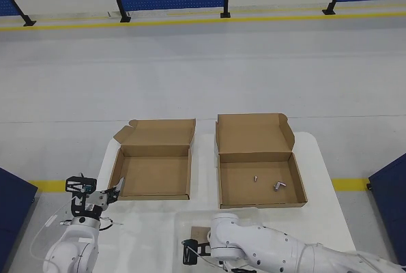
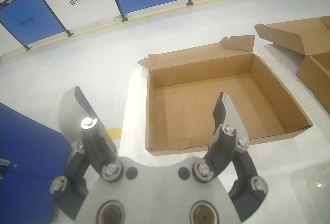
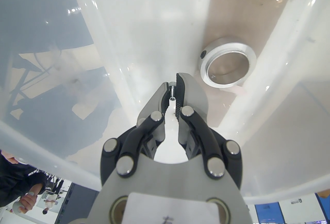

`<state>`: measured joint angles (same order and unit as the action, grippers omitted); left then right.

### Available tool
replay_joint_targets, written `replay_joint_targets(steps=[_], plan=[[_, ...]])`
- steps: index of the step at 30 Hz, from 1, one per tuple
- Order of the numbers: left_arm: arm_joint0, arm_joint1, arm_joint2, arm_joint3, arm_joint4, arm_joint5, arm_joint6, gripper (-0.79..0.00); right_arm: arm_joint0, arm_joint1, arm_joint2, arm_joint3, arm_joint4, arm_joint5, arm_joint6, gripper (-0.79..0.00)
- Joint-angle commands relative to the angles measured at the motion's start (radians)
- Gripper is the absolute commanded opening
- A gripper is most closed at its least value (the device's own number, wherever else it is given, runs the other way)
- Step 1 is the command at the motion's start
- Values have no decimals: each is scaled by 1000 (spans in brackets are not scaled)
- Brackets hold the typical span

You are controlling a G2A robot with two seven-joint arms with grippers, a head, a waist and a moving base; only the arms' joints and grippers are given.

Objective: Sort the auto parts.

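Pale grey floor (image 1: 189, 68), yellow line (image 1: 189, 21) along the top edge, blue panels (image 1: 168, 4) on black feet behind it, blue screen (image 1: 5, 205) lower left.

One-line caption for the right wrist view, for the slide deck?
Right gripper shut on a small threaded screw inside the translucent bin, a metal ring lying apart on the bin floor.

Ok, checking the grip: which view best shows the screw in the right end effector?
The right wrist view: the small threaded screw sits close up, pinched in the right end effector. In the top view the right arm covers that spot; the left wrist view faces the left cardboard box.
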<state>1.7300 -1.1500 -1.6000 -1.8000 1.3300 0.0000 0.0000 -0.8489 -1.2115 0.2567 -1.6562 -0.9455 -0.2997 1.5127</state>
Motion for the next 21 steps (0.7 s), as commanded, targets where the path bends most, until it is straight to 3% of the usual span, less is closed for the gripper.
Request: replay_joint_targets(steps=[1, 21], plan=[[0, 0, 0, 0, 0, 0, 0, 0, -4, 3, 6, -7, -2, -1, 2, -785], [0, 0, 0, 0, 0, 0, 0, 0, -21, 21, 38, -54, 5, -36, -33, -785]])
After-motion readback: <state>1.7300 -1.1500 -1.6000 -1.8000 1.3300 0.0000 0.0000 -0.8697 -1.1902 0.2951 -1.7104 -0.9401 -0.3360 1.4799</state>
